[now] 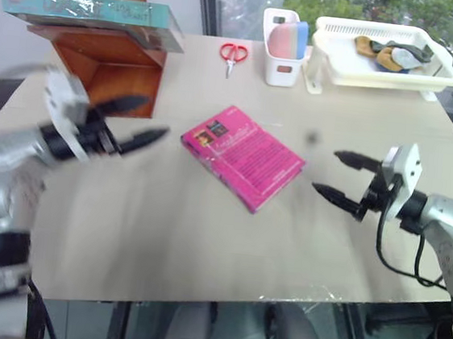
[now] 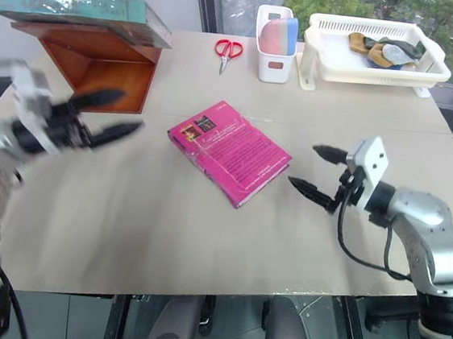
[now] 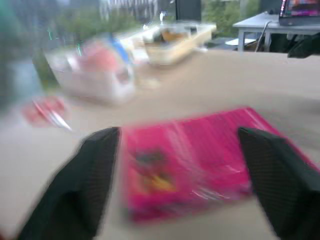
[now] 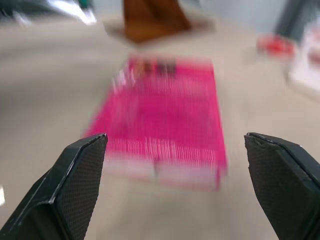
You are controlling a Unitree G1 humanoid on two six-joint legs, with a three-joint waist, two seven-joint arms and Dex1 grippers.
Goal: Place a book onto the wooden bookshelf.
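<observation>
The teal-green book (image 1: 89, 11) lies flat on a board of the reddish-brown wooden bookshelf (image 1: 115, 73) at the table's far left, its right end jutting past the board. My left gripper (image 1: 138, 121) hovers open just in front of the shelf, apart from the book, with nothing between its fingers. My right gripper (image 1: 340, 180) is open and empty low over the table at the right, pointing toward a pink book (image 1: 242, 156) that lies flat mid-table. The pink book (image 4: 162, 117) lies ahead of the right gripper's fingers (image 4: 75, 182).
Red scissors (image 1: 233, 54) lie at the back of the table. A white tub (image 1: 281, 58) with pink and blue items stands beside a white basket (image 1: 381, 52) holding small objects at the back right. The table's front edge (image 1: 221, 294) runs close to me.
</observation>
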